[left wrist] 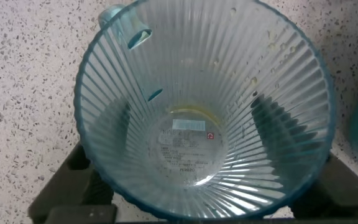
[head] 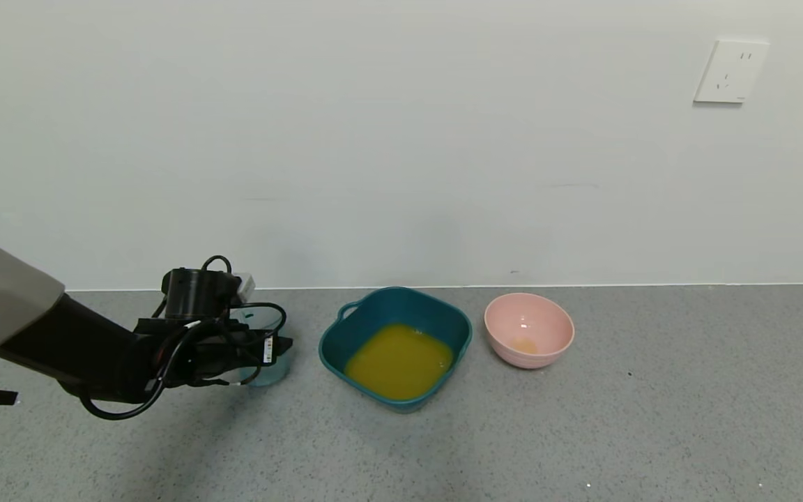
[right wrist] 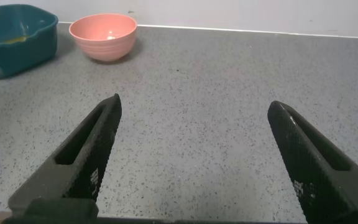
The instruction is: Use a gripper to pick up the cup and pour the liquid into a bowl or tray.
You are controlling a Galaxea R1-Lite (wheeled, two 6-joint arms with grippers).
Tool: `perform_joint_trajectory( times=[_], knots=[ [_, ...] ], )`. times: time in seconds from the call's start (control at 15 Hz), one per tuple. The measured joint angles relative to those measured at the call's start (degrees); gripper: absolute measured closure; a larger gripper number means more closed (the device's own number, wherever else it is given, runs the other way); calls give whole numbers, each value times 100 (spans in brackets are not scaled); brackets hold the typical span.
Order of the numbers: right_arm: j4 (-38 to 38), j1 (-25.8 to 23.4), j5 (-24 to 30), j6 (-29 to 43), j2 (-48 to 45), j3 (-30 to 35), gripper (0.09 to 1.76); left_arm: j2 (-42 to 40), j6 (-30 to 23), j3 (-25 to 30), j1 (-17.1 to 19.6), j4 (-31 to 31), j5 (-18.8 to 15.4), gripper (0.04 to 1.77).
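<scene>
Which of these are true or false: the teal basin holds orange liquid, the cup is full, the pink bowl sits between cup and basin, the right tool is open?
1. The teal basin holds orange liquid. True.
2. The cup is full. False: it is nearly empty, upright on the counter at the left tool.
3. The pink bowl sits between cup and basin. False: it is beyond the basin.
4. The right tool is open. True.

The left gripper (head: 262, 348) is low over the counter, with its arm reaching in from the left and its fingers on both sides of the cup (head: 265, 348). The right gripper (right wrist: 194, 155) hovers with its fingers wide apart.
</scene>
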Motion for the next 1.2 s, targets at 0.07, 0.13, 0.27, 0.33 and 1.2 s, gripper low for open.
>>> perform_joint_trajectory(
  times=[0.07, 0.13, 0.27, 0.33, 1.2],
  knots=[
    [0, 0, 0, 0, 0, 0, 14, 9, -9, -6, 0, 1, 6, 31],
    [0, 0, 0, 0, 0, 0, 14, 9, -22, -21, 0, 0, 6, 29],
    [0, 0, 0, 2, 0, 0, 14, 9, -26, -30, 0, 1, 15, 25],
    [0, 0, 0, 0, 0, 0, 14, 6, -30, -32, 0, 1, 17, 23],
    [0, 0, -2, 0, 0, 0, 14, -553, -37, 208, 50, 23, -27, 12]
  ],
)
